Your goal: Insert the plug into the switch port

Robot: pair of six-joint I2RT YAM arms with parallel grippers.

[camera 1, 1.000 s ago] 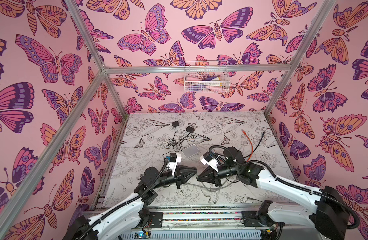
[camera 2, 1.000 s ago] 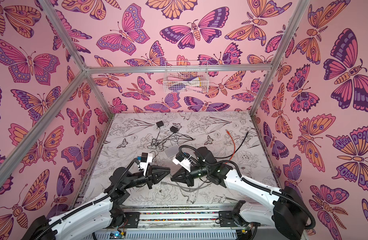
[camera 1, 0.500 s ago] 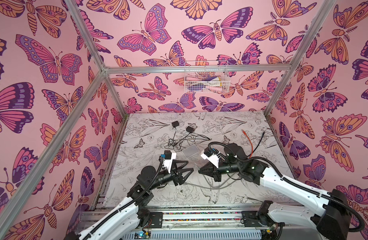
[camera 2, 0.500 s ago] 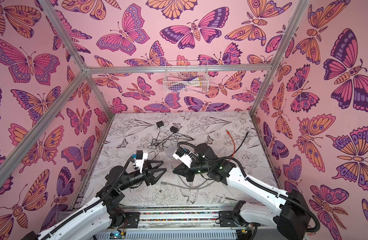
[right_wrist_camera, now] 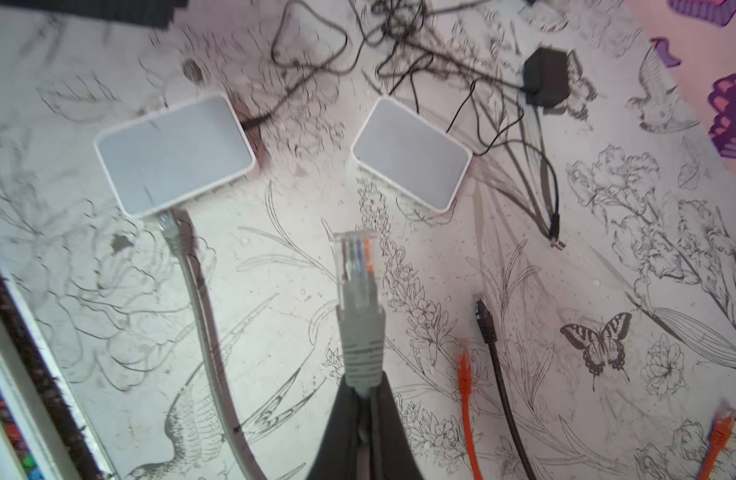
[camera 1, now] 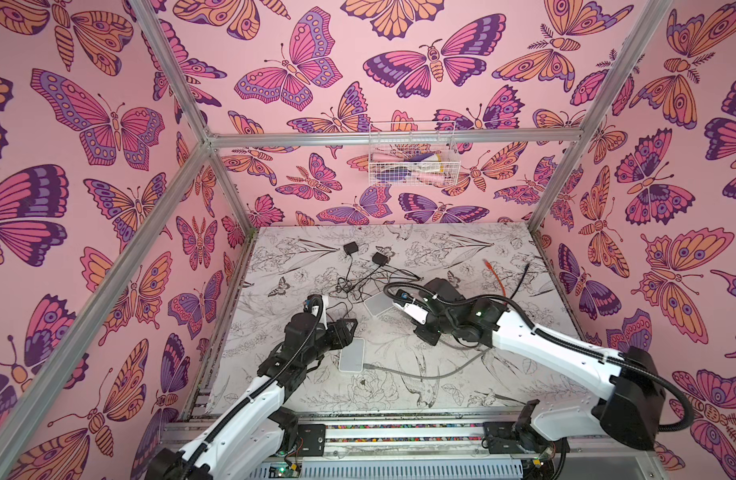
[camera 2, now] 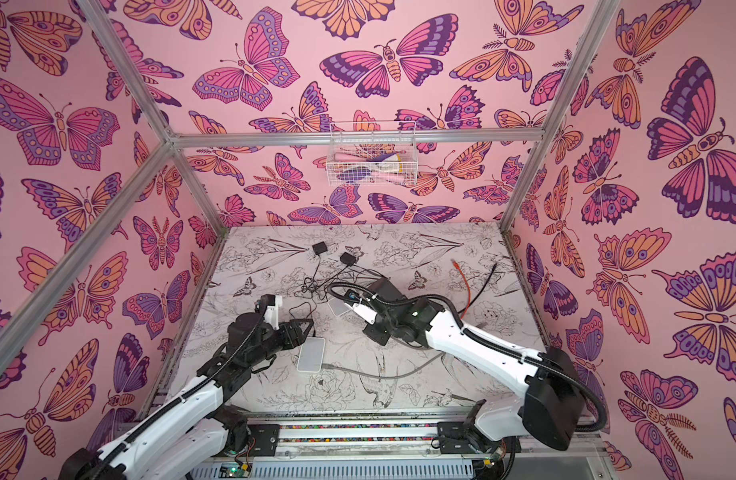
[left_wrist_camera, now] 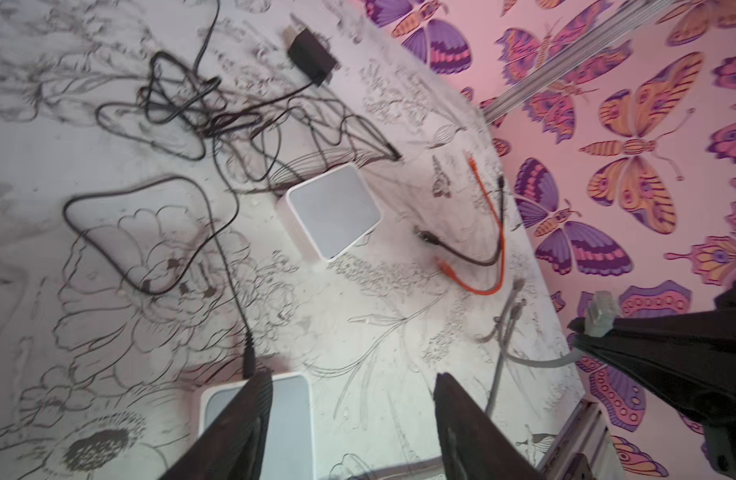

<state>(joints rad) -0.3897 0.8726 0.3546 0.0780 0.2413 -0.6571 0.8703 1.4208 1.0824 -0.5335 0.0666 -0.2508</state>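
Two white switches lie on the table. The near switch (camera 1: 352,354) (camera 2: 311,353) (right_wrist_camera: 173,153) has one end of a grey cable (camera 1: 416,375) (right_wrist_camera: 200,316) plugged into its right side. The far switch (camera 1: 378,304) (left_wrist_camera: 333,216) (right_wrist_camera: 412,151) sits beside my right arm. My right gripper (camera 1: 425,334) (camera 2: 376,332) (right_wrist_camera: 364,386) is shut on the grey plug (right_wrist_camera: 358,274) (left_wrist_camera: 602,309) at the cable's other end, which hangs above the table to the right of the two switches. My left gripper (camera 1: 346,325) (camera 2: 305,326) (left_wrist_camera: 353,376) is open and empty over the near switch's far end.
Two black power adapters (camera 1: 349,248) (camera 1: 381,258) and tangled black wires (camera 1: 358,284) lie behind the switches. An orange cable (camera 1: 497,280) (right_wrist_camera: 466,399) and a black cable (camera 1: 521,282) (right_wrist_camera: 497,374) lie at the right. A wire basket (camera 1: 412,160) hangs on the back wall.
My left gripper has opened and drawn back to the left. My right gripper has moved away from it, back and to the right, still shut on the grey plug.
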